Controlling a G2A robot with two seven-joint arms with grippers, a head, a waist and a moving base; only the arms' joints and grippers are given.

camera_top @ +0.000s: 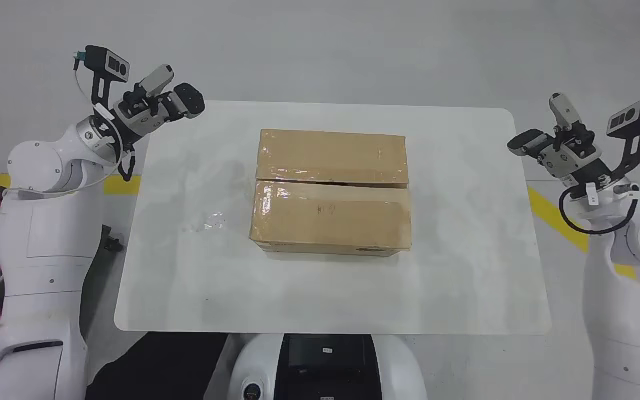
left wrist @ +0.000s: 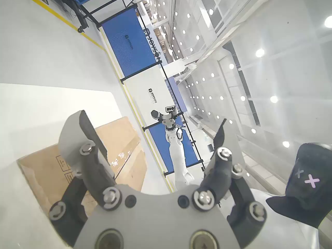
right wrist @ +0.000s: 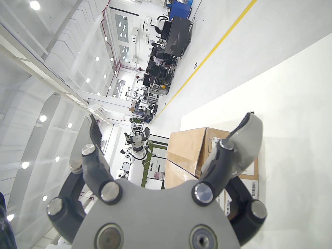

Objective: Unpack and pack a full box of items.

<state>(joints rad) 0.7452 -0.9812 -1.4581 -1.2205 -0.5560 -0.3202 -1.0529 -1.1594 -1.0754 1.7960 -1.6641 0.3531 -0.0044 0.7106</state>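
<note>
Closed cardboard box (camera_top: 332,192) mid-table (camera_top: 480,270); left gripper (left wrist: 153,120) off the far-left corner, right gripper (right wrist: 170,118) off the right edge, both fingers spread, holding nothing.

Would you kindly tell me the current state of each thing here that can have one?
Brown cardboard box: closed, both top flaps down, resting flat on the white table.
Left gripper: open, holding nothing, clear of the box.
Right gripper: open, holding nothing, clear of the box.
</note>
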